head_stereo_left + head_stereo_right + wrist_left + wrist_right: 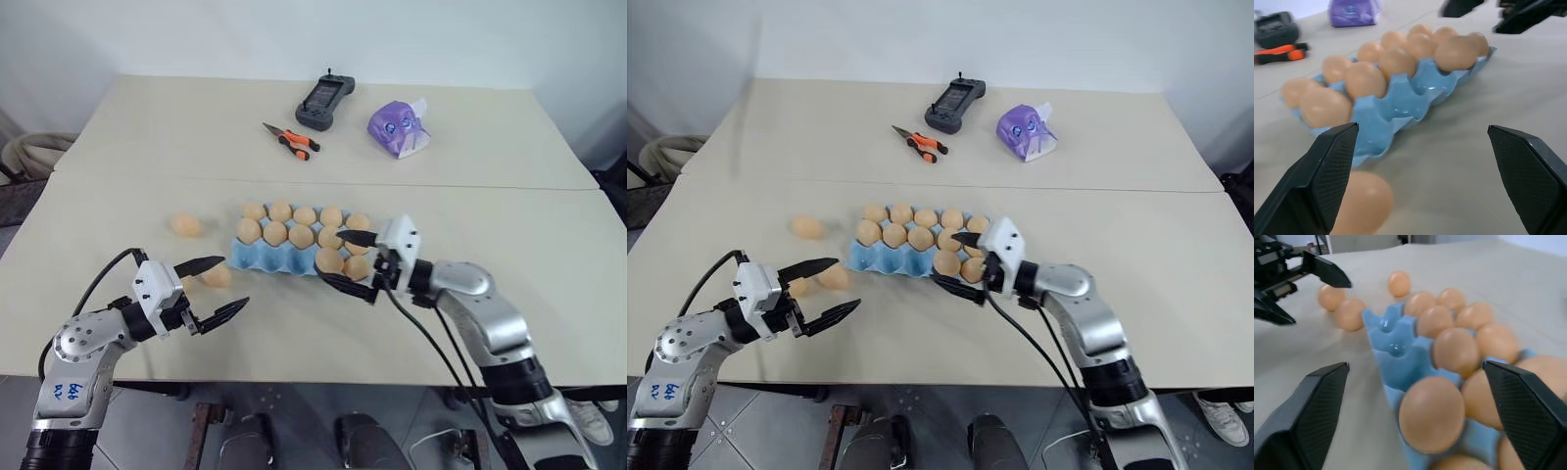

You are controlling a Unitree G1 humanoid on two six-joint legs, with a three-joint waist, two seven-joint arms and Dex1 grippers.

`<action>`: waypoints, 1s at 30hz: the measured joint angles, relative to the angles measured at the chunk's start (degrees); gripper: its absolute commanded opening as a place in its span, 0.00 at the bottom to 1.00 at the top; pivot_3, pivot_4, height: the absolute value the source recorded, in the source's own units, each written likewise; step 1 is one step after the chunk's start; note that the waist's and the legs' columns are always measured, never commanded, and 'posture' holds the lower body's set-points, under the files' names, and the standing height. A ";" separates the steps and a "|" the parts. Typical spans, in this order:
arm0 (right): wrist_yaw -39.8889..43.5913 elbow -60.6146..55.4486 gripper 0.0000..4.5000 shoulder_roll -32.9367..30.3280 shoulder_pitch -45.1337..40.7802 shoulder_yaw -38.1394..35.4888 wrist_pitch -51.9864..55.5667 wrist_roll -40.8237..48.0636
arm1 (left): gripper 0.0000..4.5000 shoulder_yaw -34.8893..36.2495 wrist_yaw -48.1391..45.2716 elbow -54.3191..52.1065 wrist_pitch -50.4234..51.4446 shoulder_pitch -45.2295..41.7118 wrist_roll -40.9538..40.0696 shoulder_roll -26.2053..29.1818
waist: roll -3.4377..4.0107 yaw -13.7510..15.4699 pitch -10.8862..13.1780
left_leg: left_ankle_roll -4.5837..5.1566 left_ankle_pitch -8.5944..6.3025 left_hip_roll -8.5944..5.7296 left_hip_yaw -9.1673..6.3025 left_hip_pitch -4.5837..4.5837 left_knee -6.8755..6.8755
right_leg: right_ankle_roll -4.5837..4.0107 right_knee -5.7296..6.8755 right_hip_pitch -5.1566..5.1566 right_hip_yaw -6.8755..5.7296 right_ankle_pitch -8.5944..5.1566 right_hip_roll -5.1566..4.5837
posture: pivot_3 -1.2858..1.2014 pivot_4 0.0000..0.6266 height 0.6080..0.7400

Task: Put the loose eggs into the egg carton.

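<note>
A pale beige worktop (118, 137) stands against a plain white wall, with a seam running across its middle. At the far side lie a black handheld controller (323, 101), orange-handled pliers (291, 141) and a purple tissue pack (399, 128).

The egg carton (263, 257), a light blue lidless tray, sits near the middle of the worktop with its long axis running left to right. Its two far rows are full of tan eggs; in the near row the right-hand cups are filled and the left-hand cups are empty.

Three loose eggs lie on the worktop left of the carton: one (186, 225) farther back, one (217, 275) just beside the carton's near left corner, and one partly hidden behind the left arm's finger.

The left gripper (214, 287) hovers with its jaws wide apart and empty, level, aimed toward the carton, the nearest loose egg just beyond its upper finger. The right gripper (351, 262) has its jaws apart too, holding nothing, at the carton's right end over a filled cup.

The remaining eggs all lie on the left side, so the left arm looks far better placed for the next pick-up.
</note>
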 measured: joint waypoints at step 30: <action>14.29 -1.48 1.00 -9.86 16.71 -9.91 -12.01 5.63 | 1.00 3.85 7.29 -5.24 12.24 2.39 0.14 3.64 | -0.10 0.62 -0.04 | -0.10 -0.23 -0.01 -0.26 0.36 -0.11 | -0.18 -0.77 0.80 -0.26 0.12 0.01 | 0.52 0.24 1.00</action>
